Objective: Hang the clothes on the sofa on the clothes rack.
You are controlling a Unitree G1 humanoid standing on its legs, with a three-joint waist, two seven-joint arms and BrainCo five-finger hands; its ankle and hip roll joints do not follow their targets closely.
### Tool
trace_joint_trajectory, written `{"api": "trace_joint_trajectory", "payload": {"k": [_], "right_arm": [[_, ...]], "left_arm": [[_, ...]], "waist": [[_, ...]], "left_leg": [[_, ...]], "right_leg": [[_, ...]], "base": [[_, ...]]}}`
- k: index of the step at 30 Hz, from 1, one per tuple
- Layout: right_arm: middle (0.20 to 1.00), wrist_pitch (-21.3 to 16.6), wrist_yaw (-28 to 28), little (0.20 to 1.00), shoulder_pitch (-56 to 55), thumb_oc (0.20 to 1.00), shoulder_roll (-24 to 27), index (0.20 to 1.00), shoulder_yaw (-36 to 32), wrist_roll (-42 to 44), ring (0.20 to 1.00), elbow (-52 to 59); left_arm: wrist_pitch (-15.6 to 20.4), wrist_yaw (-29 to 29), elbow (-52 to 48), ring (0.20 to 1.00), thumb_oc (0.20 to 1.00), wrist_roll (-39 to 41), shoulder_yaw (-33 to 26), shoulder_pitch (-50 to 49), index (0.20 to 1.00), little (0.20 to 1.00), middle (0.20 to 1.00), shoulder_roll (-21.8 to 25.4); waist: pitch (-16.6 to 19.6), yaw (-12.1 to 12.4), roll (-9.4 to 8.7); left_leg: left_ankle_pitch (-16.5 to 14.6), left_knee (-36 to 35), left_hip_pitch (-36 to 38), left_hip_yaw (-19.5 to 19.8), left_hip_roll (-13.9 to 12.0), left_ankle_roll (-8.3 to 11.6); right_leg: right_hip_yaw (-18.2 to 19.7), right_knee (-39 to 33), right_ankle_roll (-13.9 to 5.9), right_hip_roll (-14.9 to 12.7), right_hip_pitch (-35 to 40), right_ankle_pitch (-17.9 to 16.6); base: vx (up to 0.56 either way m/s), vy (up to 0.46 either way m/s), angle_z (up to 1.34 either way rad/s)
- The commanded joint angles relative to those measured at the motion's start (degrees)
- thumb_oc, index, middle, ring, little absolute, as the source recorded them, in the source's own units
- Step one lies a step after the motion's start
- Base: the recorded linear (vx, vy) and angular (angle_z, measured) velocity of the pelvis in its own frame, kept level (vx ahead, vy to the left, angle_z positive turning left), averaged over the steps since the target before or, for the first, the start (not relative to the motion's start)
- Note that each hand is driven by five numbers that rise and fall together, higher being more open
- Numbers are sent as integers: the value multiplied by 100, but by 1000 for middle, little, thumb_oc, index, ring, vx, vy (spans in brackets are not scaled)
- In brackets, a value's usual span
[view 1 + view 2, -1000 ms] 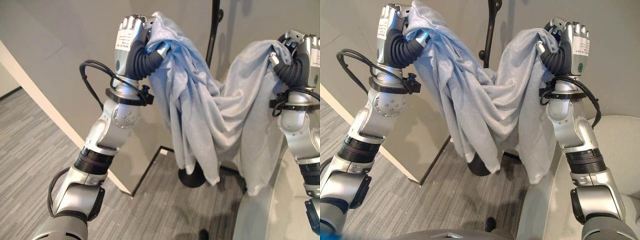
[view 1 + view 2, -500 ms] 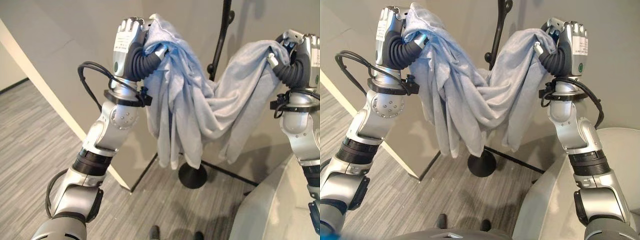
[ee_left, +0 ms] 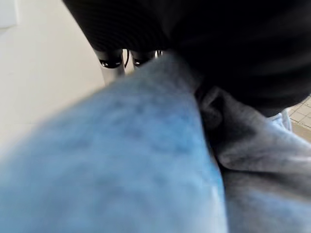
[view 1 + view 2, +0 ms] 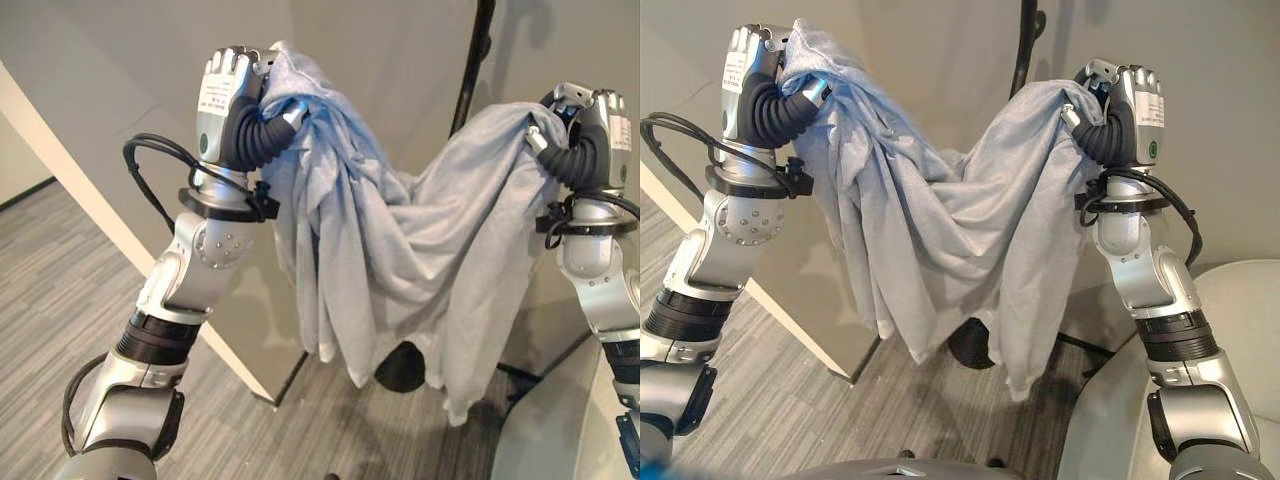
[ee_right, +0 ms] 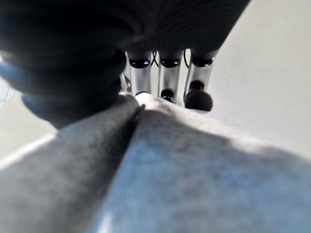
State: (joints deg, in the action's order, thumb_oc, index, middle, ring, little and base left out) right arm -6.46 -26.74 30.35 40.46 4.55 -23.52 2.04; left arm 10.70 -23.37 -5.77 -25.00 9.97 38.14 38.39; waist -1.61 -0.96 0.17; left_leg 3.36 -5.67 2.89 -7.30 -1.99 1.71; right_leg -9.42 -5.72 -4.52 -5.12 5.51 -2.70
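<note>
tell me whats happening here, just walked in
The robot is holding up a light grey garment between its two raised arms. The left hand grips one bunched end and the right hand grips the other, so the cloth sags in the middle and its loose ends hang toward the floor. A black clothes rack pole stands just behind the garment, its round base partly hidden by the cloth. The garment is not on the rack yet. A pale sofa sits by the right arm.

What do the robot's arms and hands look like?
Shiny silver-grey arms with dark bands at the joints. Each robot hand, left and right, has a silver back with a white label, a black ribbed thumb cover, and black cables looping beside it.
</note>
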Motion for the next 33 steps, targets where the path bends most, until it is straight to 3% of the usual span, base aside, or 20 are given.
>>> {"api": "trace_joint_trajectory", "payload": {"k": [1, 11, 18, 19, 20, 24, 33], "right_arm": [[200, -108, 1, 200, 344, 200, 63, 200, -153, 358, 200, -12], [200, 94, -313, 200, 954, 200, 657, 200, -189, 506, 200, -535], [200, 219, -251, 200, 2413, 200, 1216, 200, 881, 1268, 200, -2106], [200, 259, -136, 200, 3183, 200, 1257, 200, 1499, 1831, 200, -3055], [200, 228, -142, 200, 3306, 200, 1253, 200, 1570, 1871, 200, -3153], [200, 298, 168, 200, 5095, 200, 850, 200, 2895, 2859, 200, -5679], [200, 493, 794, 200, 6214, 200, -133, 200, 4290, 2506, 200, -7594]], "left_arm": [[-55, -225, 351, 200, 200, 28, -220, 322, 200, 200, 200, 326], [-205, -422, 862, 200, 200, 53, 234, 1413, 200, 200, 200, 733], [-441, -605, 2237, 200, 200, 213, 1246, 2823, 200, 200, 200, 968], [-573, -641, 3137, 200, 200, 449, 1844, 3497, 200, 200, 200, 989], [-550, -667, 3229, 200, 200, 477, 1900, 3598, 200, 200, 200, 989], [-625, -566, 5450, 200, 200, 1262, 3258, 4990, 200, 200, 200, 580], [-674, -7, 7816, 200, 200, 1286, 4605, 5891, 200, 200, 200, -361]], "waist": [[577, 186, -240], [664, 61, -181], [669, 8, -182], [685, -30, -169], [662, -35, -168], [565, -135, -119], [273, -247, -49]], "left_leg": [[-587, 67, 317, 53, -343, 294], [-664, 67, 396, 37, -347, 309], [-680, 67, 423, -25, -350, 347], [-651, 67, 399, -65, -361, 376], [-649, 67, 387, -69, -362, 377], [-538, 67, 212, -145, -372, 440], [-320, 67, -295, -81, -349, 475]], "right_leg": [[-29, 80, -553, -444, 0, 158], [-11, 77, -602, -441, 14, 182], [-3, 72, -653, -452, -34, 137], [15, 72, -684, -450, -91, 101], [19, 72, -684, -449, -105, 99], [69, 72, -732, -423, -347, -12], [147, 72, -743, -405, -866, -188]], "base": [[38, 15, -17], [51, 11, -2], [10, 1, -2], [-5, 2, -11], [-12, 2, -11], [-25, 4, -10], [-64, -7, -3]]}}
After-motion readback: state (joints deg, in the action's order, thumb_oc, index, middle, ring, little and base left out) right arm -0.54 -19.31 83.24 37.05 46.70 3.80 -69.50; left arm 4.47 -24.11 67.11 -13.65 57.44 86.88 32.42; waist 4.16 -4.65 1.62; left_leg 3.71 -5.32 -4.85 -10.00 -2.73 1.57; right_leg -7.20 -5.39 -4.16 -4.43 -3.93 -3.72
